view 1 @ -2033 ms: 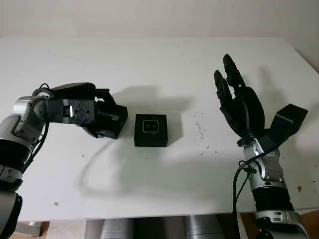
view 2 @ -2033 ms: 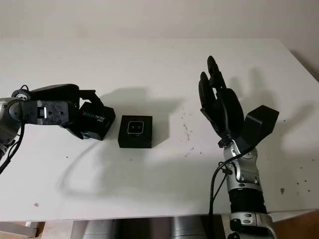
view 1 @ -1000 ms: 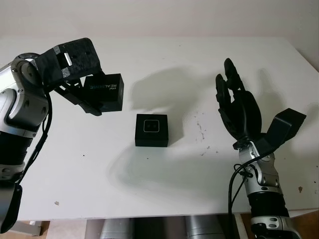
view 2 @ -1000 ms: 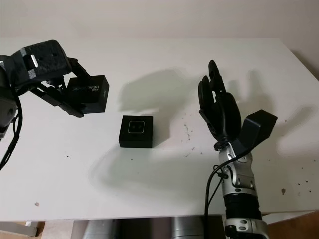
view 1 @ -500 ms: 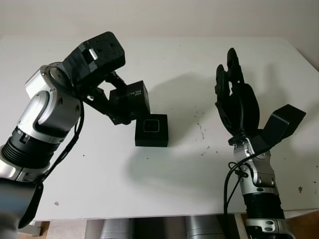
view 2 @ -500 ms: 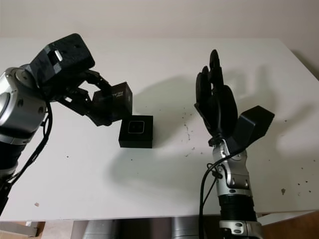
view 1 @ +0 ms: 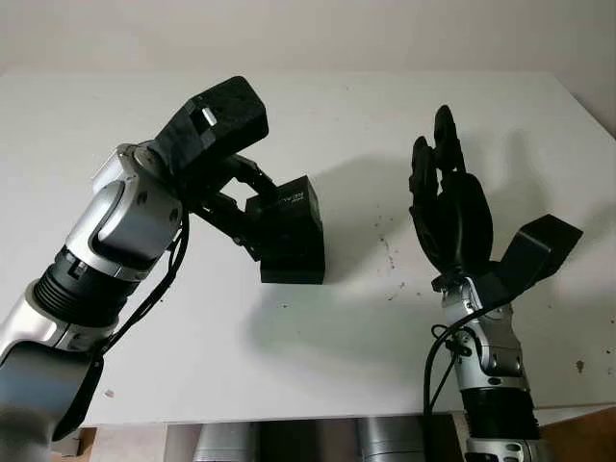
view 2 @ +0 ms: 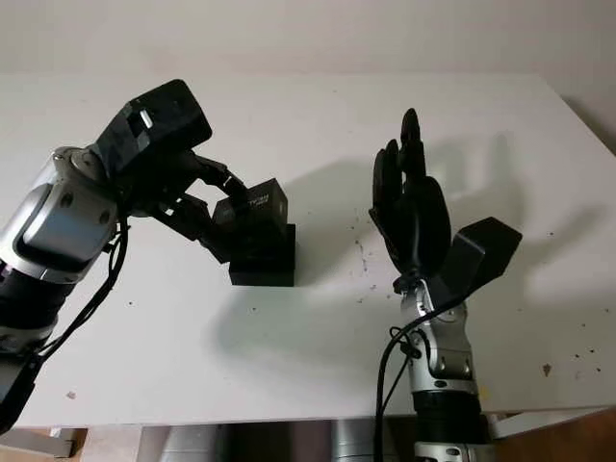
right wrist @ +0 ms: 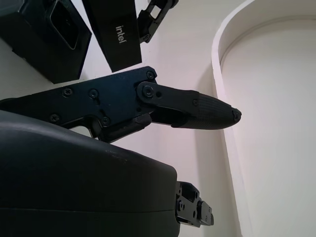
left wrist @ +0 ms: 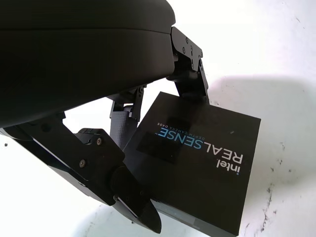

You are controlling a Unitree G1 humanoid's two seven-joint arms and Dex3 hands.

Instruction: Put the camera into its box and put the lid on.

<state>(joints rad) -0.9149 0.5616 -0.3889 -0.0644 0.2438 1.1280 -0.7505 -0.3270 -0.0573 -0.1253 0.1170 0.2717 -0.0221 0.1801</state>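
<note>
My left hand [view 1: 252,205] is shut on the black lid [view 1: 287,217], which is printed "intel REALSENSE" [left wrist: 197,163]. Its fingers [left wrist: 188,61] clamp the lid's sides. The lid hangs tilted just over the open black box [view 1: 294,269] in the middle of the table and hides most of it from the head views. In the right wrist view the box [right wrist: 42,37] shows the camera [right wrist: 64,22] sitting inside it, with the lid [right wrist: 113,32] close beside it. My right hand [view 1: 445,197] is open and raised upright to the right of the box, holding nothing.
The white table [view 1: 318,115] carries small dark specks [view 1: 390,260] to the right of the box. Its far edge meets a pale wall, and its right edge runs well to the right of my right arm.
My left hand lifted the lid off the table at the left and carried it right, until it now covers the box. My right hand stayed raised, drifting slightly left.
</note>
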